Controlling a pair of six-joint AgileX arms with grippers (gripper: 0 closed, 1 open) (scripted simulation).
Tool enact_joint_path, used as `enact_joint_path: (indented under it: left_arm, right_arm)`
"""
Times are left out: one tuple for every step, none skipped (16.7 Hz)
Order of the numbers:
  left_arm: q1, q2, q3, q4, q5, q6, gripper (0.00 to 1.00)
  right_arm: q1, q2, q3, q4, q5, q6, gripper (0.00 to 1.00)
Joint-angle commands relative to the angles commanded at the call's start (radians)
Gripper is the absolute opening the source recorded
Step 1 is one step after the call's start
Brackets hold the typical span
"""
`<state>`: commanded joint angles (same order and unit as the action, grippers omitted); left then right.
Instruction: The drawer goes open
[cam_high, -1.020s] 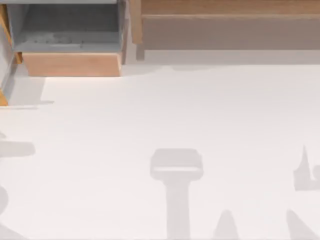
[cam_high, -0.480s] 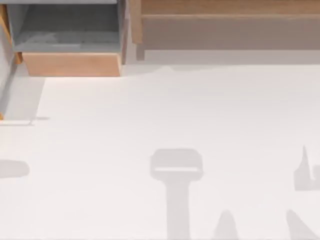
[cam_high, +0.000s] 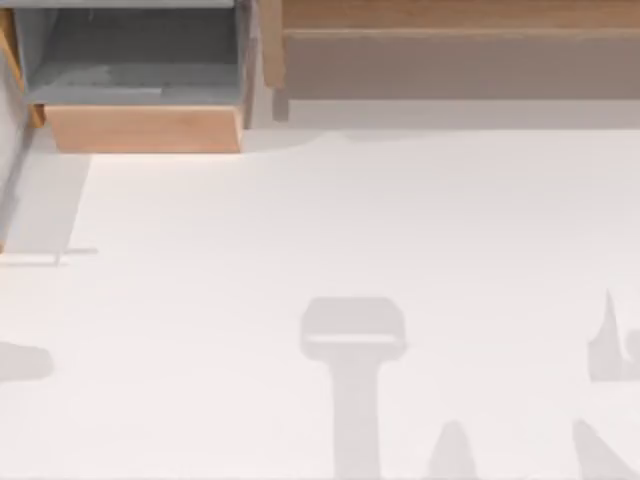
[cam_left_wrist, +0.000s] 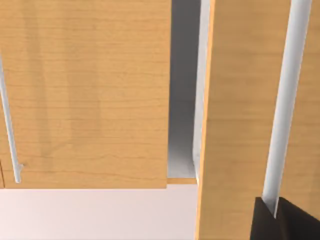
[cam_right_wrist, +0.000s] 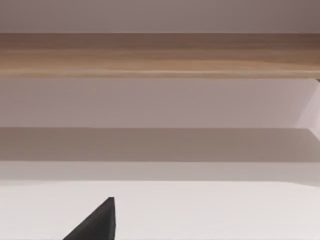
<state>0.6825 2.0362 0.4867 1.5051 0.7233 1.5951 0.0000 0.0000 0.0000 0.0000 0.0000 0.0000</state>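
At drawer (cam_left_wrist: 240, 100) handle (cam_left_wrist: 286, 100), left gripper (cam_left_wrist: 274, 215)

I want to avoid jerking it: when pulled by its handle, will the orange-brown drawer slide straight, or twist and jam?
It likely slides straight: the drawer has a rigid wood front and a flat grey side wall. The thin handle looks smooth, so the left gripper pinching it may slip. The right gripper hangs apart.

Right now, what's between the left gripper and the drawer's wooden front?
In the left wrist view, only the silver handle bar: the left gripper grips it, in front of the drawer. The right gripper hangs over the table.
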Motion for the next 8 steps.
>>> enact_joint_path:
  left_arm:
    - [0.0,0.0,0.0,0.0,0.0,0.0,0.15]
    - [0.0,0.0,0.0,0.0,0.0,0.0,0.23]
    - [0.0,0.0,0.0,0.0,0.0,0.0,0.3]
    - [0.0,0.0,0.0,0.0,0.0,0.0,0.38]
    - [0.0,0.0,0.0,0.0,0.0,0.0,0.45]
    - [0.0,0.0,0.0,0.0,0.0,0.0,0.53]
    - [0.0,0.0,0.0,0.0,0.0,0.0,0.6]
    - [0.0,0.0,0.0,0.0,0.0,0.0,0.68]
  right_arm:
    - [0.0,0.0,0.0,0.0,0.0,0.0,1.0]
    - [0.0,0.0,0.0,0.0,0.0,0.0,1.0]
    - [0.0,0.0,0.0,0.0,0.0,0.0,1.0]
    - [0.0,0.0,0.0,0.0,0.0,0.0,1.0]
    - [0.0,0.0,0.0,0.0,0.0,0.0,1.0]
    - [0.0,0.0,0.0,0.0,0.0,0.0,1.0]
    - [0.0,0.0,0.0,0.0,0.0,0.0,1.0]
    - [0.0,0.0,0.0,0.0,0.0,0.0,1.0]
